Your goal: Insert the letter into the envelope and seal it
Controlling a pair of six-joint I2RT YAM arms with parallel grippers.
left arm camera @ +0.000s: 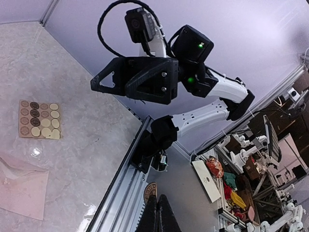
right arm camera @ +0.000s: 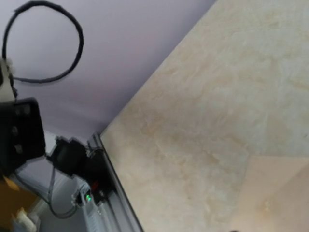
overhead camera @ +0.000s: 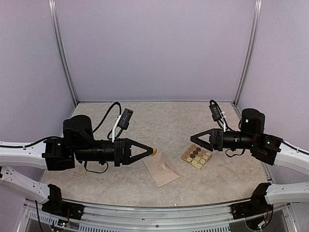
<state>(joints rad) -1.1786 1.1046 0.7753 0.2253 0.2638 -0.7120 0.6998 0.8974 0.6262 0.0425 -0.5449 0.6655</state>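
Black and pinched narrow, your left gripper (overhead camera: 152,151) holds a small round sticker (overhead camera: 154,151) high above the envelope (overhead camera: 162,170), which lies flat on the table (overhead camera: 159,121). The sticker sheet (overhead camera: 196,156) sits right of it, near your right gripper (overhead camera: 192,137), whose opening you cannot tell

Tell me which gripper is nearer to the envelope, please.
Left. The left gripper, pinching a small round sticker, is high above the envelope. The right gripper is farther away, beyond the sticker sheet.
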